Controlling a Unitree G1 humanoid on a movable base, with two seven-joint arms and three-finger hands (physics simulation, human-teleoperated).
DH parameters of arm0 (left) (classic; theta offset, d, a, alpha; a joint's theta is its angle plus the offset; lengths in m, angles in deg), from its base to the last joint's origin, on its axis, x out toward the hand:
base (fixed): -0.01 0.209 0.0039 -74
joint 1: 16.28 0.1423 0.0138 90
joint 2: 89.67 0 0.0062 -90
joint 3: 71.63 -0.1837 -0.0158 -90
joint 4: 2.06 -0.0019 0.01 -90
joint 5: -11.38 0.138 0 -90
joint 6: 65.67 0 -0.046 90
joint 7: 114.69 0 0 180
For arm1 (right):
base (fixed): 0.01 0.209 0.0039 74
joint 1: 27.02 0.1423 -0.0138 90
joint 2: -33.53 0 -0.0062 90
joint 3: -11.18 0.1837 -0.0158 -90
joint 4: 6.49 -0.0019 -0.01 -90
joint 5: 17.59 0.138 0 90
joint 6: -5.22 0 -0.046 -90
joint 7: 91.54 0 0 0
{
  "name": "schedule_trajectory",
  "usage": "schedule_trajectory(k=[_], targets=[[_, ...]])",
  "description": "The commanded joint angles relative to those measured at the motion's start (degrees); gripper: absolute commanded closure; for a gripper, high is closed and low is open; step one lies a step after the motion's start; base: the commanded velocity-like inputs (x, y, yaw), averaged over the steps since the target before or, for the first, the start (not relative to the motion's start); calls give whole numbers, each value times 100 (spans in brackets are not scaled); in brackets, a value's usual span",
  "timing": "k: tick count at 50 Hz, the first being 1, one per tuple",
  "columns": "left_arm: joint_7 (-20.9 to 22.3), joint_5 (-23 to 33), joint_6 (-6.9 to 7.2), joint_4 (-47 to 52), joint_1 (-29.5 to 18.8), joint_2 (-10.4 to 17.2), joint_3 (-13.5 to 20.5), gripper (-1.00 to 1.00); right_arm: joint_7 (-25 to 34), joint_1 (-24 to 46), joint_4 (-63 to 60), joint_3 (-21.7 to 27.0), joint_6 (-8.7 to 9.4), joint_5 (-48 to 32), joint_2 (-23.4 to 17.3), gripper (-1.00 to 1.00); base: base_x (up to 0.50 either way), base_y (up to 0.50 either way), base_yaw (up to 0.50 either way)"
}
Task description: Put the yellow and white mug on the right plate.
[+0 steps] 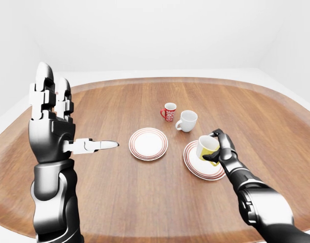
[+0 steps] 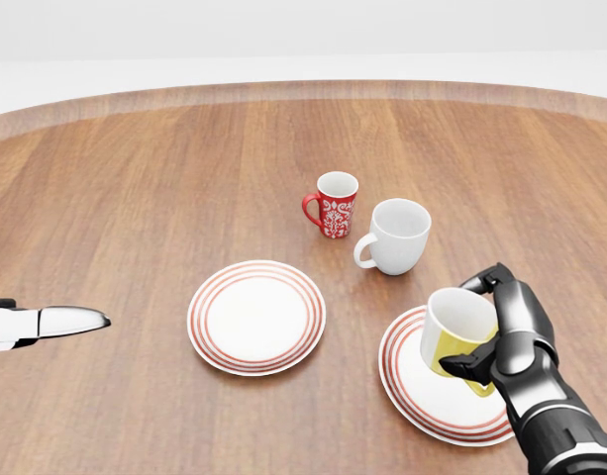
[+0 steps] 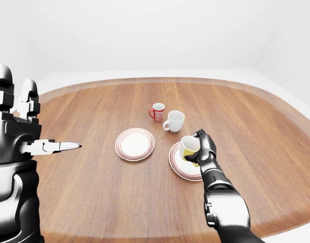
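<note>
Two plates lie on the wooden table (image 2: 135, 178): the left plate (image 2: 256, 317) is bare, and the right plate (image 2: 412, 386) has the yellow and white mug (image 2: 459, 336) over it. Our right hand (image 2: 506, 341) is clenched round the mug, fingers wrapped over its far side and base. The mug is tilted, mouth leaning toward the head view's upper left. We cannot tell whether its base touches the plate or hangs just above; from the left-eye view it looks slightly lifted, over the plate's right half.

Left hand (image 1: 51, 114) stands raised and released, fingers upright, thumb pointing right, well apart from everything. A red patterned mug (image 2: 335, 204) and a plain white mug (image 2: 395, 236) stand beside each other near the top of the plates, clear of our path.

Step in hand, as we judge it: setting the mug down. To do it well we should:
- roll the wrist until the mug stands upright before lowering;
- shift a little toward the plate's middle, off the rim bands;
- lower until the base sits flat, then open the fingers slowly;
- draw the hand away sideways so the thumb does not drag or tip the mug.
</note>
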Motion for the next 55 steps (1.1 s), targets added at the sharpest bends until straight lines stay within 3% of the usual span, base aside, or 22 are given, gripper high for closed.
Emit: schedule_trajectory(k=[1,55], targets=[[5,10,0,-1,8,-10,-8,-100,-185,-23,28,39,0,-293,29,100,0,0,0],[28,64,0,19,47,-51,-56,-100,-676,-186,151,269,0,-399,-95,100,0,0,0]])
